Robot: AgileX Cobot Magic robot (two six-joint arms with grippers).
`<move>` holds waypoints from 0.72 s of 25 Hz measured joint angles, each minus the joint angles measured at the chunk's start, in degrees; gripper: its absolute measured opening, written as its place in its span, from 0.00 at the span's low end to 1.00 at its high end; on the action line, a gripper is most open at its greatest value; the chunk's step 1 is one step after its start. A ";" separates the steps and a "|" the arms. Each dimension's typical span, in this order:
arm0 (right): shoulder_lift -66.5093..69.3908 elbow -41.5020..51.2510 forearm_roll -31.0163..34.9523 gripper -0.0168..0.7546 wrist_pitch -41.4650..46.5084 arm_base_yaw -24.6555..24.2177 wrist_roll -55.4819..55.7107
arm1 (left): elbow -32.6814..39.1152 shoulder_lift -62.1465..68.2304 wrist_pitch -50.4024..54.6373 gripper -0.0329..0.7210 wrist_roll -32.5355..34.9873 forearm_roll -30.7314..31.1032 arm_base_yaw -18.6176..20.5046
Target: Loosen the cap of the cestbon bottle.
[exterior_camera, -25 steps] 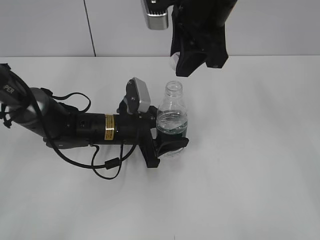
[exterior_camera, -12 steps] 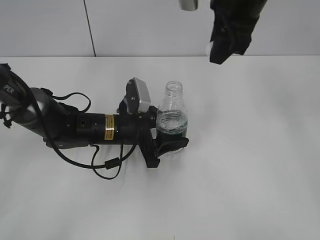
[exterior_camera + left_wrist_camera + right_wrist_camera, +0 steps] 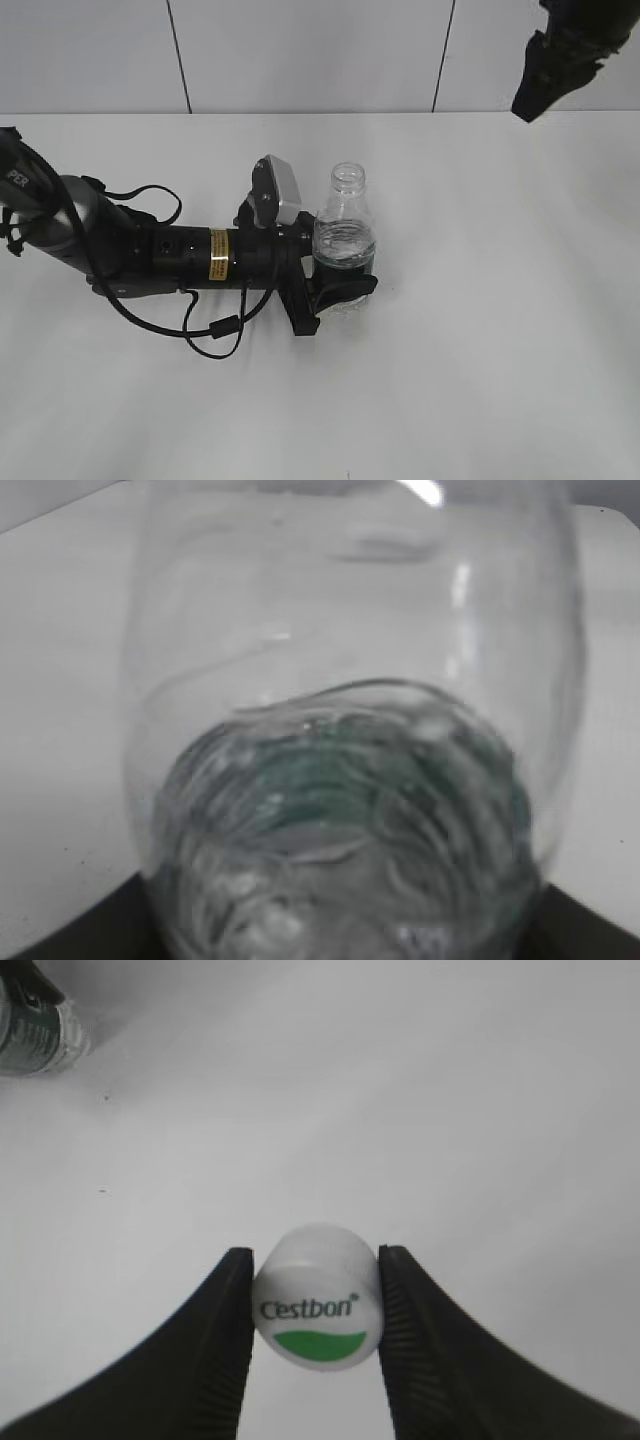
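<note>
The white table [image 3: 480, 330] fills the frame beneath a pale panelled wall [image 3: 300, 50]. At centre the left gripper [image 3: 335, 285] is clamped round the cestbon bottle [image 3: 345, 240], upright and open-necked. At upper right the right gripper [image 3: 315, 1310] pinches the cap [image 3: 318, 1310] between both fingers. Setting the cap down calls for a low, gentle release well apart from the bottle.

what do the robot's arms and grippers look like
The left arm is a black tube with a silver-grey rounded joint, a yellow label band, loose black cables looping beneath it and a grey wrist camera housing on top. Its left gripper is black. The right gripper has two black fingers that taper toward the tips, with finely ribbed inner faces.
</note>
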 joint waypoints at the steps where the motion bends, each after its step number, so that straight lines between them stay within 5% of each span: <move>1: 0.00 1.17 0.14 0.40 0.00 -0.41 2.50 | 0.00 0.00 0.00 0.58 0.00 0.00 0.00; 8: 0.00 12.38 -2.00 0.40 -0.63 -1.07 22.41 | 0.00 0.00 0.00 0.58 0.00 0.00 0.00; 18: -0.05 28.11 7.66 0.40 -23.30 -1.07 36.00 | 0.00 0.00 0.06 0.58 0.00 -0.65 0.00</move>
